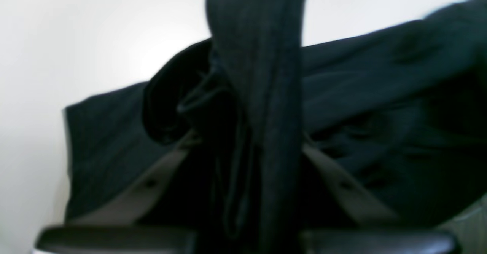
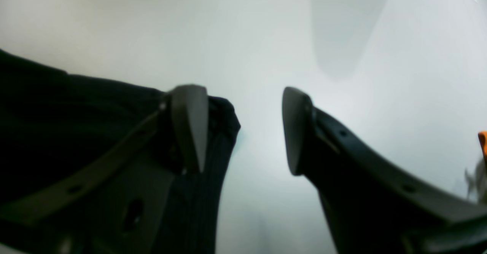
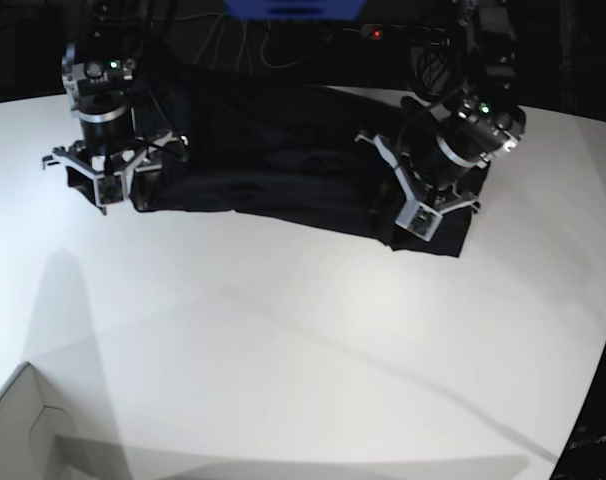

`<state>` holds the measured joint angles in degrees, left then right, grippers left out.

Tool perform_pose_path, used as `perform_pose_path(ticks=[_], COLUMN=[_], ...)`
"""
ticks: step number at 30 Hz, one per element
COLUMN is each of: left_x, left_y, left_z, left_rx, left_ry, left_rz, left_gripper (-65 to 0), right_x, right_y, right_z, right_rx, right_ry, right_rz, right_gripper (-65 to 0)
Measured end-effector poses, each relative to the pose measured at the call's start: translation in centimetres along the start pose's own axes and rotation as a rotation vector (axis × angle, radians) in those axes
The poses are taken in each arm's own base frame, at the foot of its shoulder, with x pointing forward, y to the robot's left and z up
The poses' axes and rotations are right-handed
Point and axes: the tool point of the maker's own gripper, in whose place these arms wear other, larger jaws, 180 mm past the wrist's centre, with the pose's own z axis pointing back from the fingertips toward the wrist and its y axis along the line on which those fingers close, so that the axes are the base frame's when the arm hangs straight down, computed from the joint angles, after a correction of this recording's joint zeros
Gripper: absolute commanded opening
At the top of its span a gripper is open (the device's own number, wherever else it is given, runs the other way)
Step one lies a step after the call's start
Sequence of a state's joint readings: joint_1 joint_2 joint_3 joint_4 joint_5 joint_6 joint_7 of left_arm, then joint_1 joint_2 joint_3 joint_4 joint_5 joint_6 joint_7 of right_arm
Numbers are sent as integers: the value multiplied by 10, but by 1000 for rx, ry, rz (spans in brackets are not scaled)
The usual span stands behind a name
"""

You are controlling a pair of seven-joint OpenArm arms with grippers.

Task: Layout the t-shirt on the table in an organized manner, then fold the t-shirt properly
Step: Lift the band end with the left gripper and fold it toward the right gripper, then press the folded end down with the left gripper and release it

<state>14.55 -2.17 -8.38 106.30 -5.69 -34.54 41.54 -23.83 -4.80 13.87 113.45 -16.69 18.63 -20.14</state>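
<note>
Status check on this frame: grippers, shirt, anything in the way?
Left gripper shut on the t-shirt, fabric bunched between its fingers. Right gripper open at the shirt's other end. Shirt spread along the table far edge, unfolded. Nothing obstructing.

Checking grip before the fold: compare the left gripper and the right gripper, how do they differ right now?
The left gripper is shut on a bunched fold of the t-shirt; the right gripper is open, holding nothing. Fabric runs between the left gripper's fingers, while bare table shows between the right gripper's. Both sit at the t-shirt's edge, one at each end.
</note>
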Motion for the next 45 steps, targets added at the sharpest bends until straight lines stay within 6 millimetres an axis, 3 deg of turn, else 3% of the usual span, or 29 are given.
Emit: perform_pose_path(ticks=[4, 11, 18, 24, 28, 31, 34, 38, 42, 45], left_x=[1, -8, -20, -33, -54, -54, -52, -53, -53, -34], left_y=[-25, -32, -59, -59, -61, -62, -63, -64, -68, -75], left_z=[-6, -6, -5, -8, -13, -14, -14, -13, -9, -1], left_rx=[-63, -82, -149, -157, -168, -171, -174, -179, -182, -214], left_ry=[11, 29, 59, 91, 144, 144, 139, 141, 136, 69], left_rz=[-35, -26, -42, -22, 6, 11, 15, 13, 15, 50], left_gripper=[-648, -648, -648, -645, -645, -638, -549, -370, -353, -353], right_x=[0, 0, 1, 1, 0, 0, 0, 0, 0, 0], right_y=[0, 0, 0, 0, 0, 0, 1, 1, 1, 1], right_z=[0, 0, 0, 0, 0, 0, 0, 0, 0, 0], right_rx=[0, 0, 0, 0, 1, 1, 2, 2, 3, 3], right_ry=[0, -1, -2, -3, 0, 0, -1, -1, -1, 0], right_rz=[0, 0, 0, 0, 0, 0, 0, 0, 1, 1], right_gripper=[-332, -332, -332, -332, -332, -332, -332, -332, -332, -332])
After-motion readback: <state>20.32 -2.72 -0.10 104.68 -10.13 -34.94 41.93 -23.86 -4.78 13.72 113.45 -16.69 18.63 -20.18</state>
